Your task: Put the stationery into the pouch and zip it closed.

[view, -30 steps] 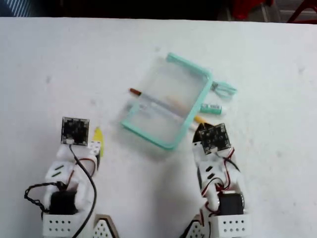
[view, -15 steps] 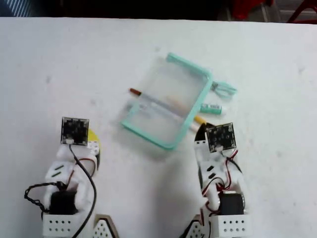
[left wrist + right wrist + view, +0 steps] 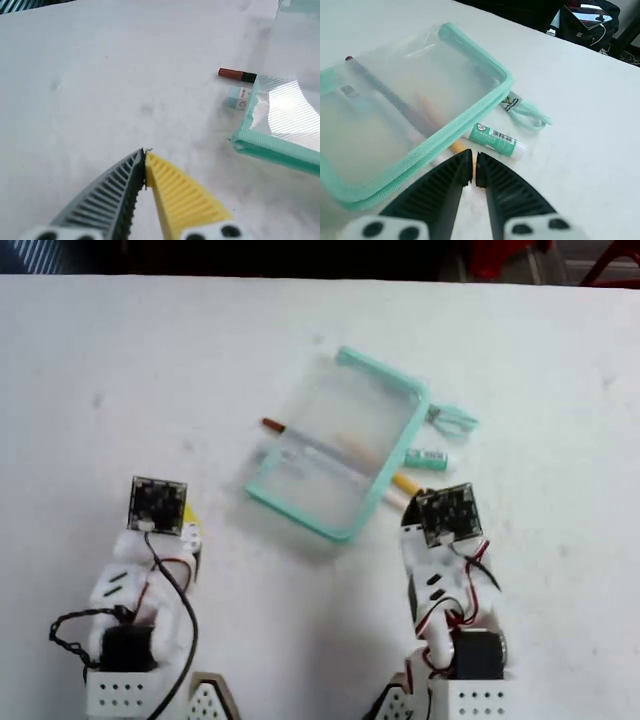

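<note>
A clear pouch point(image 3: 335, 445) with a mint-green zip border lies mid-table, resting on top of the stationery. A pen with a red-brown cap point(image 3: 272, 425) pokes out at its left edge, also in the left wrist view as the cap point(image 3: 231, 74) beside an eraser end point(image 3: 237, 96). A glue stick point(image 3: 428, 458) point(image 3: 497, 138) and a yellow pencil point(image 3: 402, 481) point(image 3: 458, 147) stick out on the right, near the zip's cord loop point(image 3: 526, 114). My left gripper point(image 3: 145, 156) is shut, well left of the pouch point(image 3: 280, 125). My right gripper point(image 3: 474, 162) is shut, just short of the pouch's point(image 3: 410, 100) border.
The white table point(image 3: 120, 360) stretches open on the left and far side. A dark room edge runs along the table's back. Both arm bases point(image 3: 130, 640) stand at the front edge.
The right gripper has drawn back a little from the pouch. The left gripper's yellow finger has closed under its camera. Pouch and stationery have not moved.
</note>
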You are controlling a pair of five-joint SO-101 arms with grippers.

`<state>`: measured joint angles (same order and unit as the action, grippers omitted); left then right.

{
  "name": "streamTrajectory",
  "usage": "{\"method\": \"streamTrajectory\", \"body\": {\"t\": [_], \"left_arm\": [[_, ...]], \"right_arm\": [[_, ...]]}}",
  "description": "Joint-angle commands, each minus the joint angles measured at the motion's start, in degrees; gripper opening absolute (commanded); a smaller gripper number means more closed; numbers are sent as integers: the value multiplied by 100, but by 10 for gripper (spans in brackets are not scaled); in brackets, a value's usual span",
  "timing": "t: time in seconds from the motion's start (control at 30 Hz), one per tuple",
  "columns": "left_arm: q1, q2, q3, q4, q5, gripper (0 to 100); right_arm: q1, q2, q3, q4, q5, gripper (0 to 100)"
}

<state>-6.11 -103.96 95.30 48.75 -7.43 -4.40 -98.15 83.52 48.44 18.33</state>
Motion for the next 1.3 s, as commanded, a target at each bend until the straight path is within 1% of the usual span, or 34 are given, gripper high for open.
{"method": "streamTrajectory", "body": {"t": [0.0, 0.1, 0.23, 0.3, 0.4, 0.53, 0.73, 0.93, 1.07, 1.2, 1.27], "left_arm": [[13, -57, -44, -158, -70, 24], [189, -57, -9, -132, -88, 24], [673, -48, 114, -105, -677, 24], [787, -48, 167, -105, -712, 24], [796, -48, 167, -105, -721, 24], [822, -48, 167, -105, -721, 24], [831, -48, 167, -105, -721, 24], [831, -48, 167, -97, -721, 24], [831, -48, 167, -88, -730, 24], [831, -48, 167, -97, -721, 24], [831, -48, 167, -114, -703, 24]], "right_arm": [[57, 919, -1037, 75, -88, 21], [57, 2167, -1908, 110, -88, 21], [101, 3811, -3182, 268, -88, 21], [198, 4488, -3824, 462, -88, 21], [479, 5367, -4774, 681, 0, 21], [734, 6466, -6101, 1455, 26, 21], [699, 7899, -7631, 2290, 35, 21], [488, 9033, -8686, 2273, -18, 21], [585, 9859, -9398, 2123, -18, 21], [576, 10738, -10048, 1763, -35, 18], [488, 11160, -10365, 1455, -220, 18]]}}
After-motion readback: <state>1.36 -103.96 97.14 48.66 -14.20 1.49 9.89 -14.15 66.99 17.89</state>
